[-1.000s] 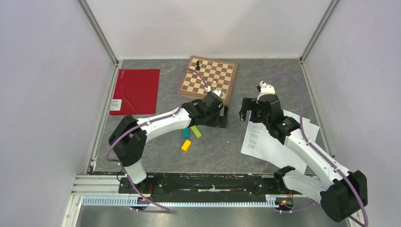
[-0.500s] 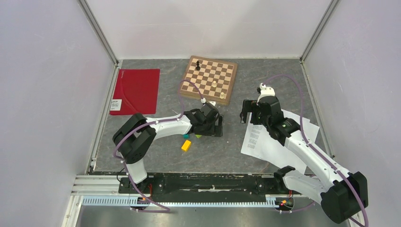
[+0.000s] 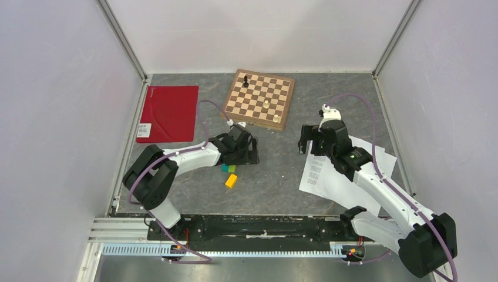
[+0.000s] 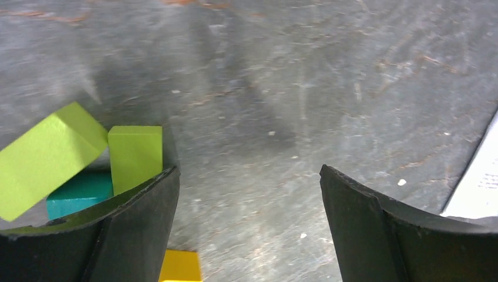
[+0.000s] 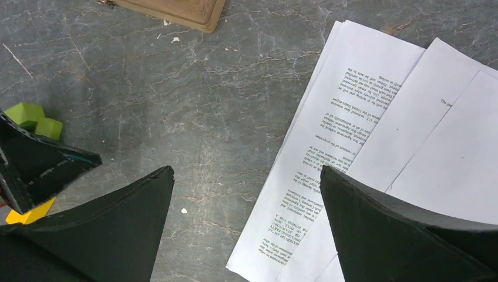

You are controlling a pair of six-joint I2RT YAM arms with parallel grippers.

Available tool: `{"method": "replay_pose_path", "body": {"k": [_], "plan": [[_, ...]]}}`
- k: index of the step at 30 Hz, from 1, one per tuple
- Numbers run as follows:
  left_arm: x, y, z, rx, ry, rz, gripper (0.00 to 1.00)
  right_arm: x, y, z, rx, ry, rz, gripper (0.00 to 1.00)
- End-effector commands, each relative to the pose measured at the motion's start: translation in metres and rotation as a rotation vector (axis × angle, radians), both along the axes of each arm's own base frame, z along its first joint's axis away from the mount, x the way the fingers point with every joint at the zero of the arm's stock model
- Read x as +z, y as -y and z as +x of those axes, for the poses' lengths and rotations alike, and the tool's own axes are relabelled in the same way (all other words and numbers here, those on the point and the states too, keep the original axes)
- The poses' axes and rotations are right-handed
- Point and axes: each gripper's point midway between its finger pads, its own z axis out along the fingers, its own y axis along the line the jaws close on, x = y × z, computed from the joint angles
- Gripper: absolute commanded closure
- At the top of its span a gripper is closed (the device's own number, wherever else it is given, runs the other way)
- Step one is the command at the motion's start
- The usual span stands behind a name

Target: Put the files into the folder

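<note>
The files (image 3: 337, 179) are a few white sheets, some with printed text, fanned out on the grey table at the right, partly under my right arm. In the right wrist view the files (image 5: 376, 111) lie below and right of my open right gripper (image 5: 246, 170), which hovers over their left edge (image 3: 306, 141). The red folder (image 3: 168, 113) lies shut and flat at the far left, with a white label at its near corner. My left gripper (image 3: 251, 151) stands open over bare table (image 4: 248, 173), holding nothing. A sheet corner (image 4: 478, 176) shows at the right edge.
A wooden chessboard (image 3: 261, 97) with a few pieces sits at the back centre. Green blocks (image 4: 53, 153), a teal block (image 4: 79, 191) and a yellow block (image 3: 231, 180) lie beside the left fingers. White walls close in the table on three sides.
My left arm has drawn back and to the left, away from the chessboard's front edge, its gripper still open. The right arm has hardly moved.
</note>
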Motion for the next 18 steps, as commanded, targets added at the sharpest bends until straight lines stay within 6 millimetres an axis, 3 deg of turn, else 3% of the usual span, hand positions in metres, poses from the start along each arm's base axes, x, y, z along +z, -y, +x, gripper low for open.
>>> {"method": "replay_pose_path", "body": {"k": [1,10,16,18], "plan": [[-0.002,-0.044,0.003,0.104,-0.007,0.072,0.04,0.002,-0.002,0.003,0.015,0.019,0.003,0.02],[-0.005,-0.136,0.011,0.409,-0.036,0.188,0.05,0.001,-0.006,0.004,0.033,0.012,0.005,0.02],[0.012,-0.191,0.008,0.640,0.006,0.245,0.05,0.000,-0.008,0.003,0.046,0.009,0.005,0.02],[0.023,-0.196,0.011,0.644,0.042,0.223,0.05,0.000,-0.007,0.003,0.047,0.010,0.003,0.02]]}}
